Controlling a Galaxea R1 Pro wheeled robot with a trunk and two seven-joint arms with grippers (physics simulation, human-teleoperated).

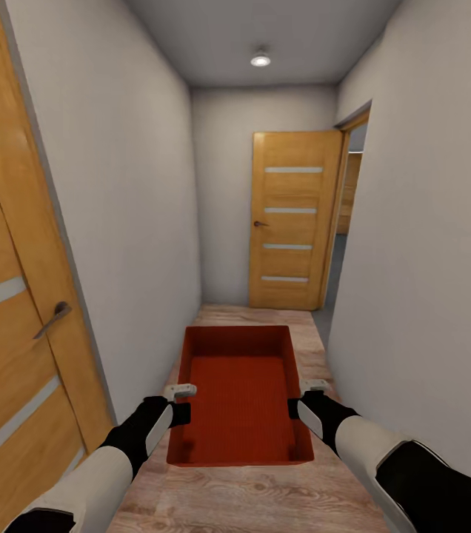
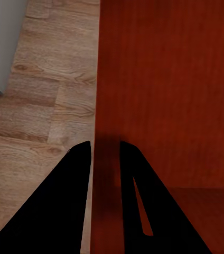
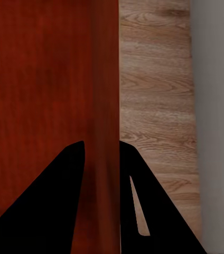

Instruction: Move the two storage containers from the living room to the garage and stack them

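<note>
Grippers clamp a red-orange storage container [image 1: 240, 392] by its long side walls: left gripper [image 1: 178, 403] on one wall, right gripper [image 1: 300, 400] on the other (fingers straddling each rim). It hangs level above the wood plank floor [image 1: 265, 496] of a narrow hallway, facing a wooden door [image 1: 292, 222].

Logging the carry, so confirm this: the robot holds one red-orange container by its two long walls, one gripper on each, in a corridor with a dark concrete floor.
One detail is wrong: the floor. The head view shows light wood planks, not dark concrete. The rest stands: the left gripper and the right gripper each clamp a long wall of the red-orange container in the corridor.
</note>
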